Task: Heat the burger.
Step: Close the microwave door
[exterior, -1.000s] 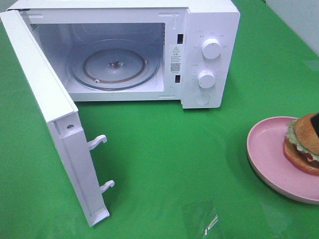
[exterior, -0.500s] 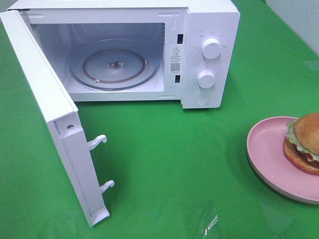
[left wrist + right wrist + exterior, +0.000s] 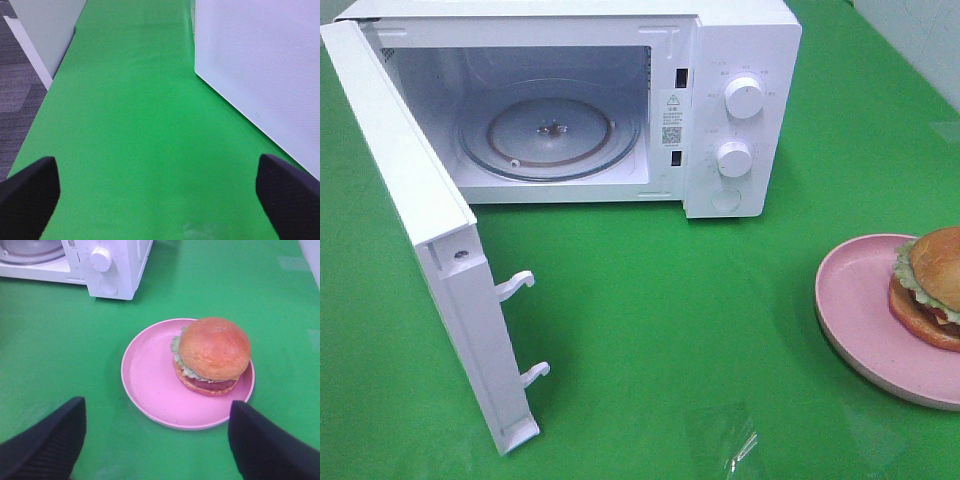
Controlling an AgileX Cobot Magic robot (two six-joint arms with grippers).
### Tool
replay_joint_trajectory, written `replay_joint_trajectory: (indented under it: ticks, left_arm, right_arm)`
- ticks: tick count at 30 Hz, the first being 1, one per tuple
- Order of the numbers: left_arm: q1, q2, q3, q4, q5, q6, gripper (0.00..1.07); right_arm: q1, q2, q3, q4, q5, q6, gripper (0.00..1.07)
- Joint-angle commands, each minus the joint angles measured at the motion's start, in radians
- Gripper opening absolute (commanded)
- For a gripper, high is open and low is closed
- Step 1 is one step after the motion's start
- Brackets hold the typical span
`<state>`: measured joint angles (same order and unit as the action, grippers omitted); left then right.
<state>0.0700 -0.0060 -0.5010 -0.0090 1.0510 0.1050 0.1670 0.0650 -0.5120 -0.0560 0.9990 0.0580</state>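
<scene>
The burger (image 3: 932,285) sits on the pink plate (image 3: 855,300) at the right edge of the exterior view, on the green table (image 3: 670,300). The microwave (image 3: 740,60) at upper left stands with its door (image 3: 430,250) swung wide. Both the left hand (image 3: 160,192) and right hand (image 3: 157,437) are spread, holding nothing.

Microwave (image 3: 620,100): warning-triangle sticker (image 3: 672,117) w/ QR code (print too small to read)
</scene>
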Motion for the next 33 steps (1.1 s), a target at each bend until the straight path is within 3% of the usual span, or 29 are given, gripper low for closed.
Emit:
replay_joint_trajectory:
  ticks: [1,33]
  left_arm:
    - [0.003,-0.017,0.002,0.003,-0.013,0.001,1.00]
    - [0.003,-0.017,0.002,0.003,-0.013,0.001,1.00]
  right_arm:
    - [-0.038,-0.064,0.005,0.018,0.005,-0.027,0.76]
    - [-0.063,-0.094,0.005,0.021,0.005,-0.029,0.76]
